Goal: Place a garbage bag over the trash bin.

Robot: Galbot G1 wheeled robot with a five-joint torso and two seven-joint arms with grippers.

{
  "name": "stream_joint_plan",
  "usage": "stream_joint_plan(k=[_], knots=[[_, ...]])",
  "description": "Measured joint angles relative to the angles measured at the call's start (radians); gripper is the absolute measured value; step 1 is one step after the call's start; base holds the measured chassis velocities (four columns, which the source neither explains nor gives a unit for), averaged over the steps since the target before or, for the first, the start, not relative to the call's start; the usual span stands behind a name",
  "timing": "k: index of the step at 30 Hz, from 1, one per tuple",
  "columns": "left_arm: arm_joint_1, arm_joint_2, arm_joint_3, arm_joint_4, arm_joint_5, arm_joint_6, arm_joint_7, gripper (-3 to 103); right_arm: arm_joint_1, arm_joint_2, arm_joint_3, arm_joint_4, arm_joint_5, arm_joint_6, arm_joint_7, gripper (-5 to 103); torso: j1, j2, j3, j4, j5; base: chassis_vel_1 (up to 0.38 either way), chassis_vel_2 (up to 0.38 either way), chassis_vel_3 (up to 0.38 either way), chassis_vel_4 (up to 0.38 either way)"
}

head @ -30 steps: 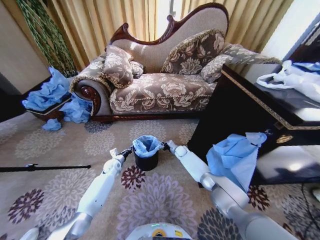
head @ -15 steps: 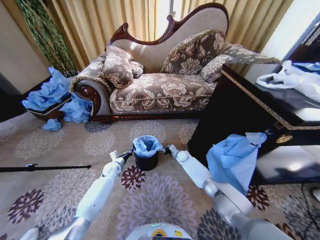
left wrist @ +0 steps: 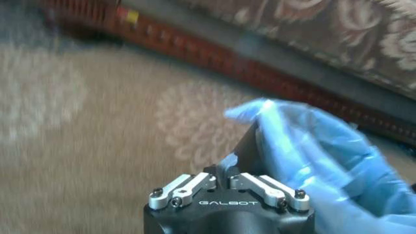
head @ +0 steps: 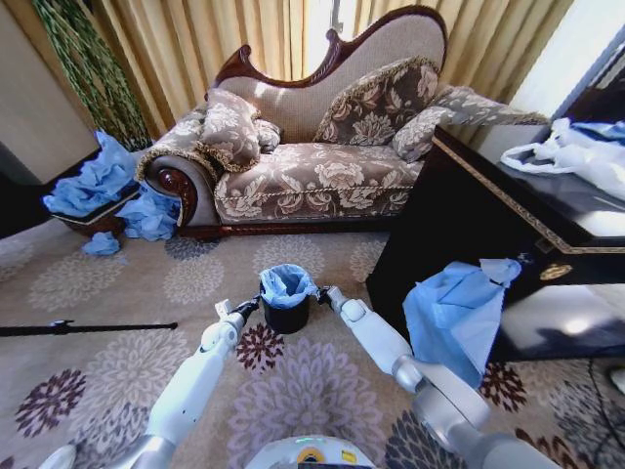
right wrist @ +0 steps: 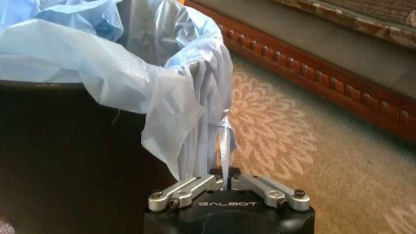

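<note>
Right gripper clamped on a pulled-down strand of the garbage bag, just beside the outer wall of the trash bin; in the head view it sits at the bin's right side. Left gripper at the bin's left side, fingers starting to open, bag film right at the tips, looks to be letting go of the bag edge; head view puts it at. Garbage bag light blue, crinkly, draped over the bin mouth, rim folded outward and hanging partway down the wall on the right, mouth open upward; in the left wrist view the bag bulges over the dark bin edge. Trash bin black, round, upright on the patterned carpet between the two arms. Right of the bin, a dark wooden surface with a blue bag hanging off its front and a white plastic bag on top. Black tripod leg lying on the carpet well left. Behind the bin, floral sofa with cushions, carved wood base. Far left, bunch of blue bags piled on a low basket, more on the floor beside the sofa arm. Gold curtains at the back.
</note>
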Motion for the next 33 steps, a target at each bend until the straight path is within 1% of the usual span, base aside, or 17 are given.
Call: stream_joint_plan(k=[1, 5, 7, 9, 10, 13, 14, 15, 17, 18, 20, 21, 22, 25, 27, 31, 33], knots=[[0.021, 0.019, -0.002, -0.047, 0.054, 0.0, 0.0, 11, -0.004, 0.0, 0.004, 0.004, 0.001, 0.003, 0.006, 0, 0.0, 0.0, 0.0, -0.0001, -0.0001, 0.0, 0.0, 0.0, 0.0], [0.06, 0.116, 0.005, -0.168, 0.306, -0.008, 0.053, 32, -0.02, 0.005, 0.024, 0.017, -0.001, 0.009, 0.011, 0, 0.0, 0.0, 0.0, 0.0003, -0.0002, 0.0, 0.0, 0.0, 0.0], [0.061, 0.133, 0.006, -0.184, 0.335, -0.006, 0.063, 32, -0.022, 0.007, 0.028, 0.018, -0.001, 0.009, 0.012, 0, 0.0, 0.0, 0.0, 0.0002, -0.0002, 0.0, 0.0, 0.0, 0.0], [0.062, 0.213, 0.019, -0.278, 0.4, 0.072, 0.116, 43, -0.032, 0.012, 0.04, 0.025, -0.002, 0.012, 0.015, 0, 0.0, 0.0, 0.0, 0.0, -0.0001, 0.0, 0.0, 0.0, 0.0], [0.062, 0.213, 0.019, -0.278, 0.4, 0.072, 0.116, 43, -0.032, 0.012, 0.04, 0.025, -0.002, 0.012, 0.015, 0, 0.0, 0.0, 0.0, 0.0, -0.0001, 0.0, 0.0, 0.0, 0.0], [0.023, 0.322, 0.056, -0.352, 0.431, 0.172, 0.244, 59, -0.036, 0.02, 0.061, 0.026, -0.007, 0.015, 0.016, 0, 0.0, 0.0, 0.0, 0.0002, 0.0002, 0.0, 0.0, 0.0, 0.0], [0.023, 0.322, 0.056, -0.352, 0.431, 0.172, 0.244, 59, -0.036, 0.02, 0.061, 0.026, -0.007, 0.015, 0.016, 0, 0.0, 0.0, 0.0, 0.0002, 0.0002, 0.0, 0.0, 0.0, 0.0], [0.014, 0.337, 0.065, -0.361, 0.432, 0.193, 0.257, 64, -0.036, 0.021, 0.065, 0.026, -0.007, 0.016, 0.016, 0, 0.0, 0.0, 0.0, 0.0001, 0.0, 0.0, 0.0, 0.0, 0.0], [-0.03, 0.383, 0.095, -0.386, 0.426, 0.271, 0.308, 76, -0.037, 0.023, 0.077, 0.026, -0.008, 0.018, 0.016, 0, 0.0, 0.0, 0.0, 0.0, 0.0005, 0.0, 0.0, 0.0, 0.0], [-0.045, 0.389, 0.104, -0.384, 0.421, 0.289, 0.324, 81, -0.037, 0.025, 0.081, 0.024, -0.009, 0.02, 0.016, 0, 0.0, 0.0, 0.0, -0.0001, 0.0003, 0.0, 0.0, 0.0, 0.0], [-0.055, 0.392, 0.111, -0.376, 0.417, 0.298, 0.341, 81, -0.036, 0.029, 0.083, 0.018, -0.009, 0.02, 0.015, 0, 0.0, 0.0, 0.0, -0.0005, -0.0002, 0.0, 0.0, 0.0, 0.0], [-0.063, 0.392, 0.118, -0.366, 0.415, 0.302, 0.35, 86, -0.035, 0.034, 0.083, 0.014, -0.009, 0.02, 0.015, 0, 0.0, 0.0, 0.0, -0.0004, -0.0002, 0.0, 0.0, 0.0, 0.0], [-0.088, 0.386, 0.149, -0.341, 0.404, 0.307, 0.364, 92, -0.034, 0.039, 0.083, 0.012, -0.009, 0.02, 0.014, 0, 0.0, 0.0, 0.0, 0.0008, 0.0003, 0.0, 0.0, 0.0, 0.0], [-0.123, 0.367, 0.199, -0.305, 0.393, 0.328, 0.37, 98, -0.035, 0.04, 0.084, 0.012, -0.009, 0.021, 0.014, 0, 0.0, 0.0, 0.0, 0.0006, -0.0002, 0.0, 0.0, 0.0, 0.0], [-0.144, 0.353, 0.226, -0.279, 0.392, 0.335, 0.37, 100, -0.036, 0.04, 0.086, 0.011, -0.01, 0.022, 0.014, 0, 0.0, 0.0, 0.0, -0.0002, -0.0002, 0.0, 0.0, 0.0, 0.0], [-0.191, 0.309, 0.277, -0.213, 0.394, 0.304, 0.359, 100, -0.036, 0.038, 0.093, 0.01, -0.011, 0.023, 0.014, 0, 0.0, 0.0, 0.0, -0.0002, 0.0, 0.0, 0.0, 0.0, 0.0], [-0.209, 0.281, 0.296, -0.198, 0.39, 0.298, 0.307, 100, -0.037, 0.037, 0.096, 0.01, -0.013, 0.024, 0.014, 0, 0.0, 0.0, 0.0, 0.0002, 0.0001, 0.0, 0.0, 0.0, 0.0]])
